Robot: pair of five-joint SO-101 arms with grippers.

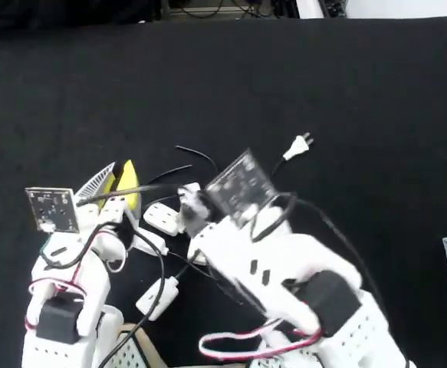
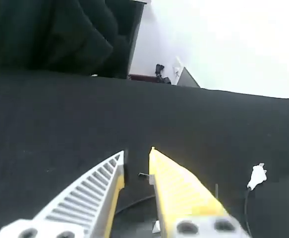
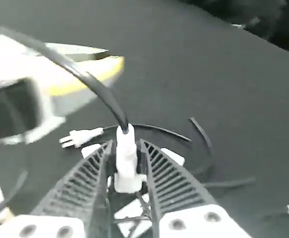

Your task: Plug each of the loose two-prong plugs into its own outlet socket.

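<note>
Got white plug [image 3: 126, 166] pinched in right end effector [image 3: 126, 146], left end effector [image 2: 136, 152] barely spread. Gotta square prongs to outlet socket [image 1: 162, 221] first.

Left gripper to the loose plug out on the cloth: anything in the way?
Yes. A black cable lies on the cloth between the left gripper and the loose plug, and the right arm's wrist sits close beside that line.
</note>
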